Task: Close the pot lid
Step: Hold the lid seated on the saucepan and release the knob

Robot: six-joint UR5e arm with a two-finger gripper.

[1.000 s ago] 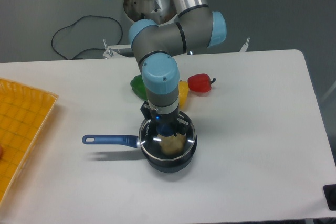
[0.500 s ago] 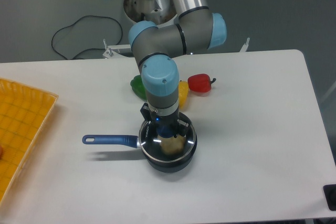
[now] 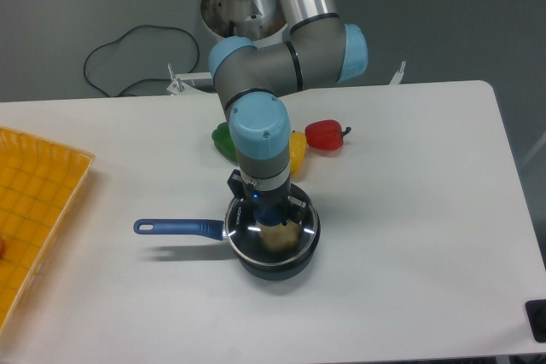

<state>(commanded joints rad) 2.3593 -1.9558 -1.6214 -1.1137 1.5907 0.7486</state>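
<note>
The pot lid [image 3: 271,229] is seen lying flat on the pot [image 3: 273,258], a little below and left of the frame's centre, its metal rim sitting a little off the pot's rim, which shows past it at the right, and its blue knob partly visible at the middle. Through the glass a pale tan object [image 3: 279,237] is seen inside the pot. The pot's long blue handle [image 3: 177,228] is stretched to the left, level with the table [image 3: 426,210]. The gripper [image 3: 269,212] is placed straight above the lid, pointing down, with its dark fingers set on either side of the knob; whether the knob is actually pinched cannot be told from this view. Just behind the arm [image 3: 260,138], towards the upper middle of the frame, three peppers are lined up: a green pepper [image 3: 224,140] at the left, a yellow pepper [image 3: 298,151] partly hidden by the wrist, and a red pepper [image 3: 326,135] at the right. An orange tray [image 3: 38,202] is cut off by the left edge, and a black cable [image 3: 119,57] is looped on the floor at upper left.
</note>
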